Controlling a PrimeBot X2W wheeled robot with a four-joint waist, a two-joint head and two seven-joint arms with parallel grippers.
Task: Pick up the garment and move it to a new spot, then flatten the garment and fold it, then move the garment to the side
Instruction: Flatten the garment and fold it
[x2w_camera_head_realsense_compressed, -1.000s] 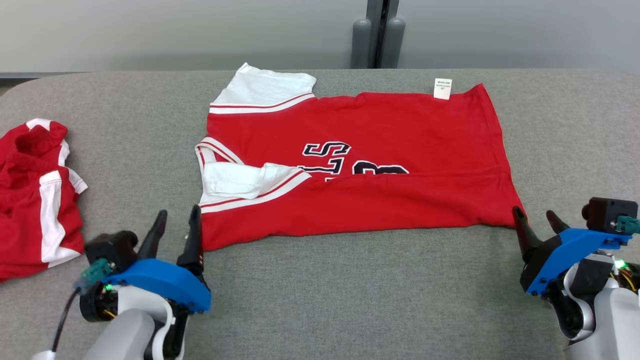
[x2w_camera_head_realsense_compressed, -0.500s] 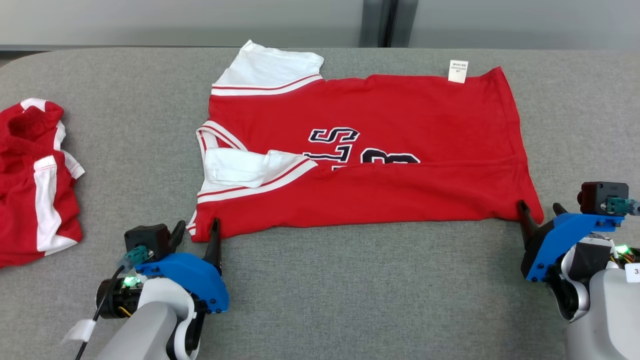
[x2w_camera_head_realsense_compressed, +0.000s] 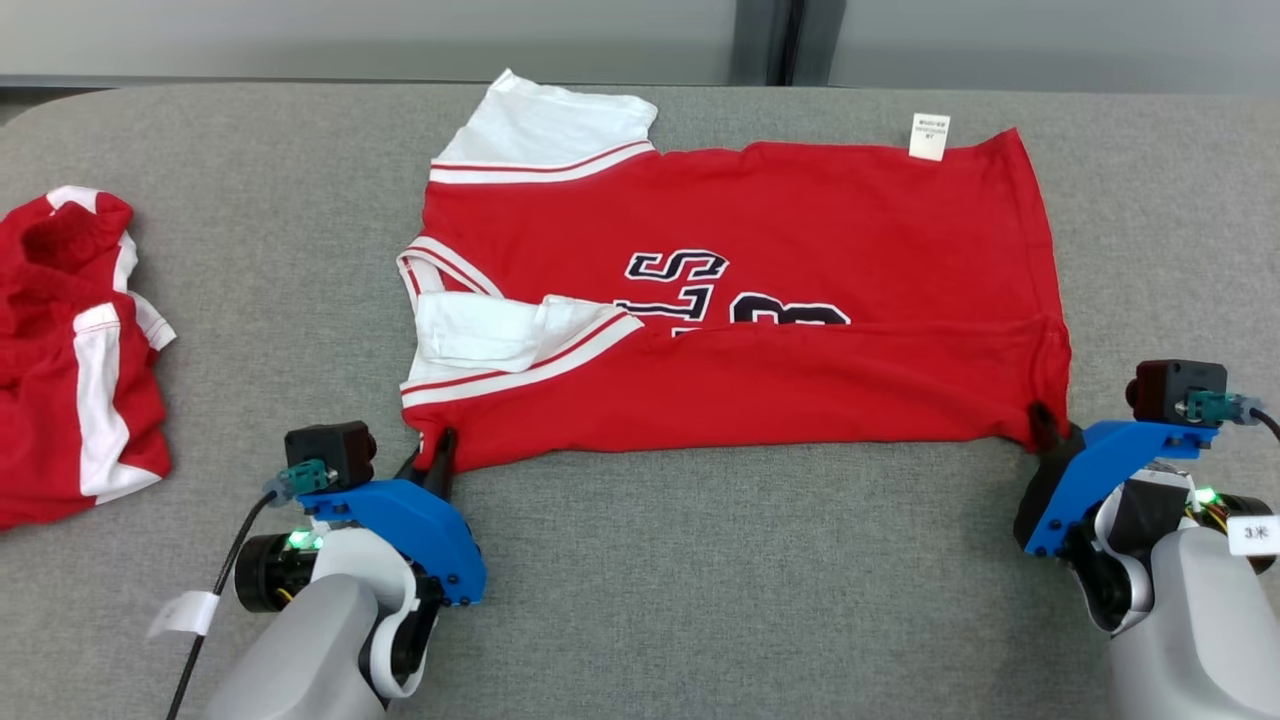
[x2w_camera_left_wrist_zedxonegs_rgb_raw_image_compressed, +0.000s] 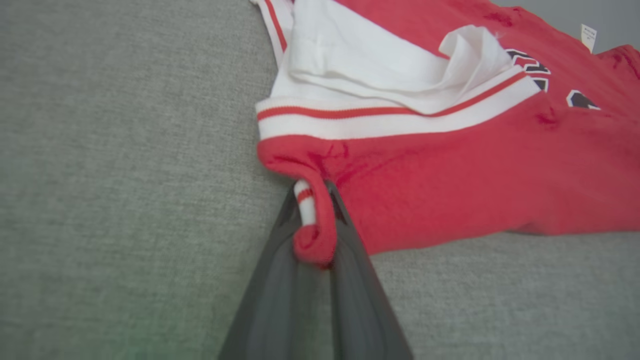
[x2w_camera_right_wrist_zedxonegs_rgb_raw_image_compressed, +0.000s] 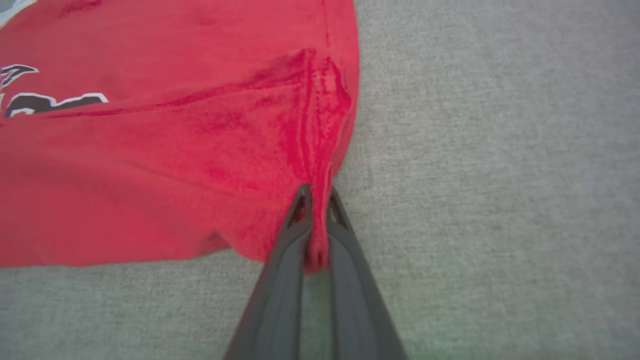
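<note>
The garment (x2w_camera_head_realsense_compressed: 740, 300) is a red jersey with white sleeves and dark lettering, spread sideways on the grey table (x2w_camera_head_realsense_compressed: 700, 600) with its near third folded over. My left gripper (x2w_camera_head_realsense_compressed: 436, 455) is shut on the garment's near left corner (x2w_camera_left_wrist_zedxonegs_rgb_raw_image_compressed: 312, 220), where red cloth with a white stripe bunches between the fingers. My right gripper (x2w_camera_head_realsense_compressed: 1045, 425) is shut on the near right corner (x2w_camera_right_wrist_zedxonegs_rgb_raw_image_compressed: 320, 200), the hem pinched between its tips (x2w_camera_right_wrist_zedxonegs_rgb_raw_image_compressed: 316, 197).
A second red and white garment (x2w_camera_head_realsense_compressed: 70, 350) lies crumpled at the table's left edge. A white label (x2w_camera_head_realsense_compressed: 929, 136) sticks out at the jersey's far hem. Bare grey table lies in front of the jersey and to its right.
Both grippers came down onto the garment's near corners and went from open to shut on the cloth. The head camera tilted down, shifting the whole picture.
</note>
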